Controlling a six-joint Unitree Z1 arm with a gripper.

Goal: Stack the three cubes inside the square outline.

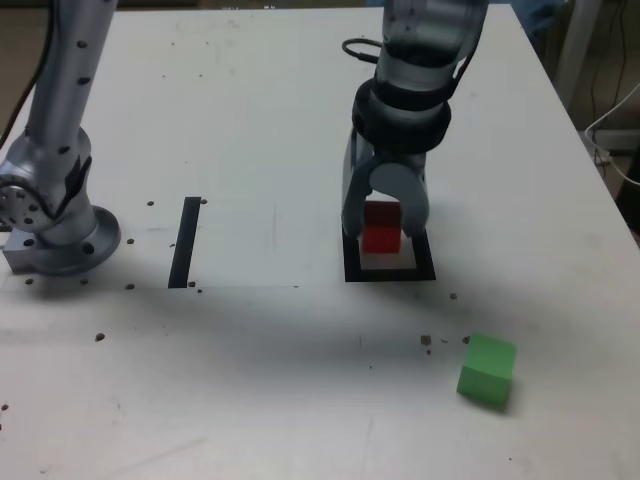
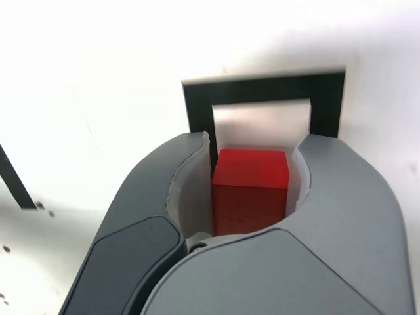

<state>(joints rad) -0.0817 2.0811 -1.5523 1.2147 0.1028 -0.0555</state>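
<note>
Red cube clamped over the black square outline, green cube off to the side

From my remote station I see a white tabletop (image 1: 270,345) marked with a thick black square outline (image 1: 435,265) around a white centre. At the outline, my gripper (image 1: 384,215) reaches down from above, its rounded grey jaws clamped on the red cube (image 1: 381,239), one on each side.

In the exterior view, the red cube shows against the outline's white centre, with a band of white between it and the outline's near edge. I cannot tell whether its underside touches the table. It is solid, matte and sharp-edged. One face is a bright, even red; the adjoining one is a deeper, shadowed red. In the wrist view, pale inner pads (image 2: 193,193) border the cube, and part of the outline's white centre shows beyond it.

The green cube (image 1: 487,370) sits outside the outline, nearer the exterior camera and toward the exterior view's right. It is a plain light green, its top slightly brighter than its side, and it is turned a little askew to the outline.

A straight black strip (image 1: 185,243) lies well apart from the outline, toward the exterior view's left.
</note>
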